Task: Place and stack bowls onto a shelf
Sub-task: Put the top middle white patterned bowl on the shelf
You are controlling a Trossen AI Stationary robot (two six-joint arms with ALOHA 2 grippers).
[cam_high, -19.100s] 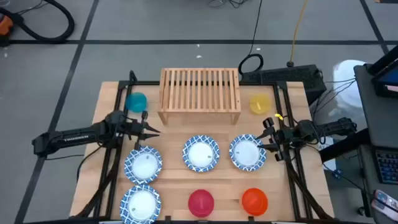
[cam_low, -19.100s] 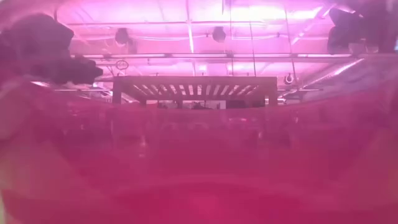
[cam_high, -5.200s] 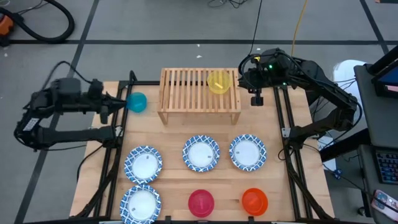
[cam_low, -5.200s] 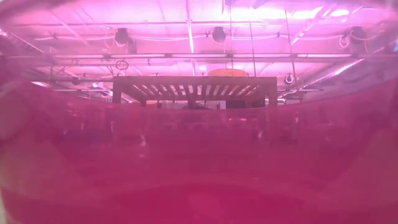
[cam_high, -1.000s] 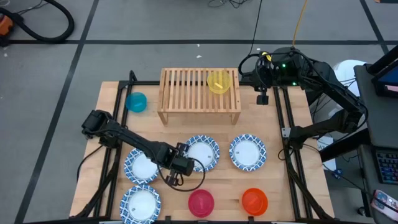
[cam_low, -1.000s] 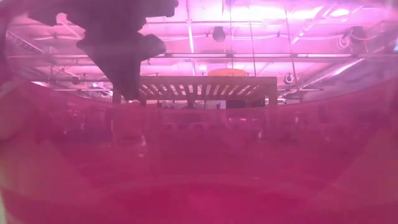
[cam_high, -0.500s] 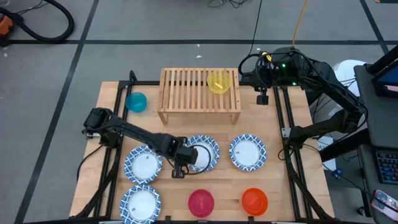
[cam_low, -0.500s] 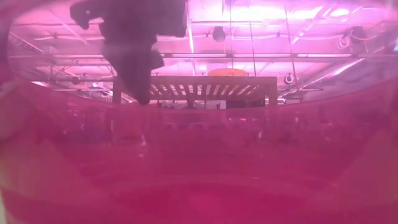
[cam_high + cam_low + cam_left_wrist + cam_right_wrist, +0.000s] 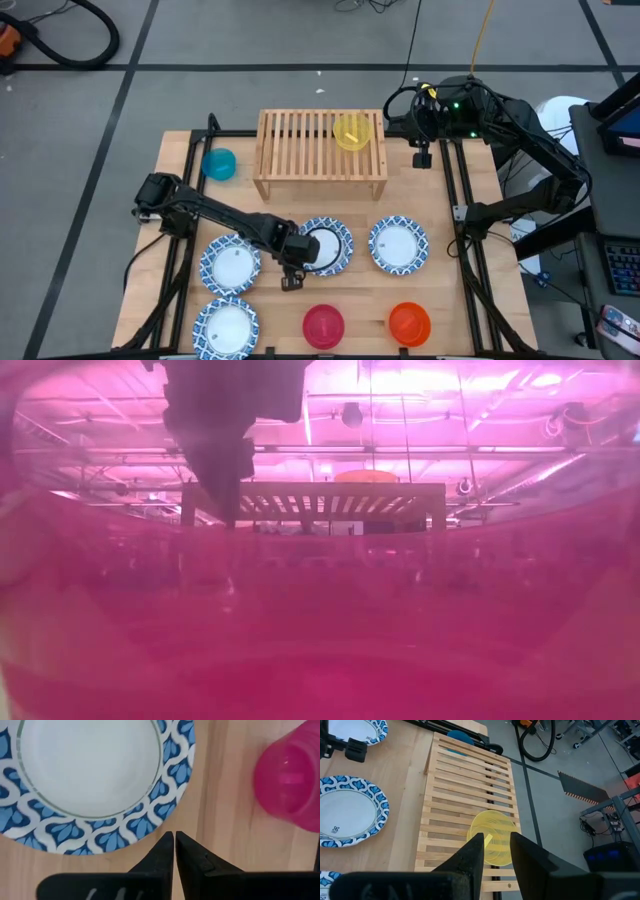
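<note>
Since a second ago the left pincer (image 9: 174, 845), pressed together and empty, has reached the middle blue-rimmed dish (image 9: 95, 780); stiff, probably slippery, best pinched at its rim.

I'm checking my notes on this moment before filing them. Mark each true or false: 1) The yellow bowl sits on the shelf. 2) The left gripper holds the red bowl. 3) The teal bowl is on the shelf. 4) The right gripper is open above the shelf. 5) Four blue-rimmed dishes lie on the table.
1) True: the yellow bowl rests on the shelf.
2) False: the left gripper is shut and empty, beside a blue-rimmed dish; the red bowl stands apart.
3) False: the teal bowl is on the table, left of the shelf.
4) True: the right gripper is open, empty.
5) True.
</note>
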